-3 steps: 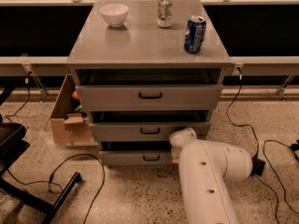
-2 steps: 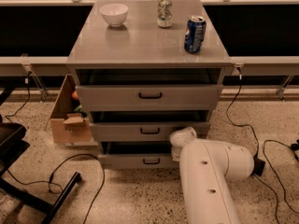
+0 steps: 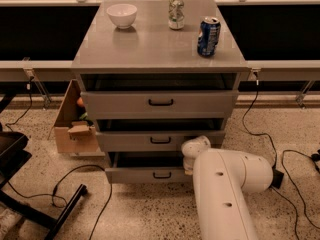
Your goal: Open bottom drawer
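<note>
The fat white robot arm (image 3: pixel 225 194) comes up from the bottom and bends left. Its small round white wrist (image 3: pixel 196 146) sits at the far end. The gripper (image 3: pixel 188 165) is tucked just under it, mostly hidden.

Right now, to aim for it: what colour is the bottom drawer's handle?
Black handle, camera view; the gripper is at the right end of the bottom drawer.

Speckled terrazzo floor (image 3: pixel 150 216) strewn with black cables (image 3: pixel 109 186), a cardboard box (image 3: pixel 67 136) beside the grey cabinet (image 3: pixel 150 49), dark panels (image 3: pixel 40 34) behind.
</note>
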`<action>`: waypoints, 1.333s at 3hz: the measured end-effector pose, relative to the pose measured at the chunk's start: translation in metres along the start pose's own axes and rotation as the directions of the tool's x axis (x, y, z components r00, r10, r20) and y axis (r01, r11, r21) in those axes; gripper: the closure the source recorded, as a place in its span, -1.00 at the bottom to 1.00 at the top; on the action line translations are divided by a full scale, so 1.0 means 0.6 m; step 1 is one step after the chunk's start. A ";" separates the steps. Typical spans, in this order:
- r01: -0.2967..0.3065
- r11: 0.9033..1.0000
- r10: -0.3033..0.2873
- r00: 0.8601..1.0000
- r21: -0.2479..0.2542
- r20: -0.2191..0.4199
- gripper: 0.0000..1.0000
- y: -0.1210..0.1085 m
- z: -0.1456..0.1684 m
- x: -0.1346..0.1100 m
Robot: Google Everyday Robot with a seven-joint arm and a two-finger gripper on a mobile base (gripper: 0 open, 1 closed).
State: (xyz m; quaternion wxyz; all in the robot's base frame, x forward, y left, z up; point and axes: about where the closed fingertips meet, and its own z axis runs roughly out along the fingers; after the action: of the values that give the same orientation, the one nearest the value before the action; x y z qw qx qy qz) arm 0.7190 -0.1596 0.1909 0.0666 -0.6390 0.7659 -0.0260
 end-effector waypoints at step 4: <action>0.000 1.000 0.000 1.000 0.000 0.000 -1.00 0.000 0.000 0.000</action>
State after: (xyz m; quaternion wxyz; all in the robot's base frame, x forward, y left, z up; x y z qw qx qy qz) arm 0.7190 -0.1596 0.1908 0.0665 -0.6390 0.7659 -0.0260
